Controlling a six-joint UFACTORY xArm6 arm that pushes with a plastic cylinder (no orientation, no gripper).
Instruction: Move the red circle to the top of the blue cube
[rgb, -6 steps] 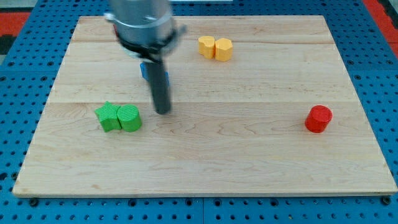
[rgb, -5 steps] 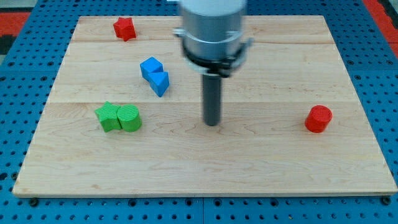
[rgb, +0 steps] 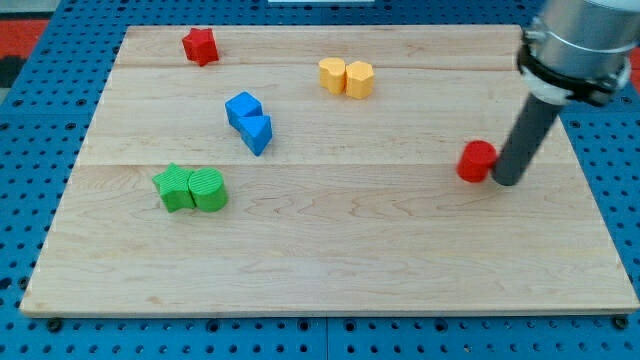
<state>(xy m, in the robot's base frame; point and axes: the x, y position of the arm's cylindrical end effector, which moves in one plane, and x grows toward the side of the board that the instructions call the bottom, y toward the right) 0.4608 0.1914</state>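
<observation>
Since the earlier frame, my tip (rgb: 506, 182) has swept across to the board's 3 o'clock side, and the red circle (rgb: 477, 161) has been shoved toward 10 o'clock. No jaws are carried; the bare rod end is pressed against the circle's 3 o'clock flank. The blue cube (rgb: 243, 107) is seen well apart toward 9 o'clock, touching a second blue block (rgb: 258, 133).

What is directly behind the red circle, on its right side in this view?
My tip stands against the red circle's right side, apparently touching. The rod hides the board behind it; whether anything lies there cannot be seen.
</observation>
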